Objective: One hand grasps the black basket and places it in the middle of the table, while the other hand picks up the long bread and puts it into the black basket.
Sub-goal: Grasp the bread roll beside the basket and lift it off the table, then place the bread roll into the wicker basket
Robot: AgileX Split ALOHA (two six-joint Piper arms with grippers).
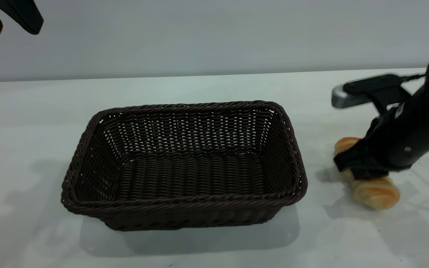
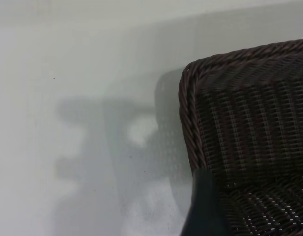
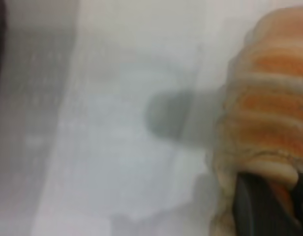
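Note:
The black basket (image 1: 184,167) stands empty near the middle of the white table (image 1: 32,123); one of its corners shows in the left wrist view (image 2: 250,123). The long bread (image 1: 376,193) lies at the basket's right, close to the table surface. My right gripper (image 1: 359,163) is shut across the bread's middle, so only the two ends show. In the right wrist view the ribbed bread (image 3: 269,108) sits between the dark fingers (image 3: 255,206). My left gripper (image 1: 9,24) hangs open and empty high at the far left, well clear of the basket; one finger (image 2: 205,206) shows in its wrist view.
The right arm's grey-silver bar (image 1: 343,98) sticks out toward the basket, above the table. A strip of bare table separates the basket's right rim from the bread. A plain grey wall (image 1: 214,33) runs behind the table.

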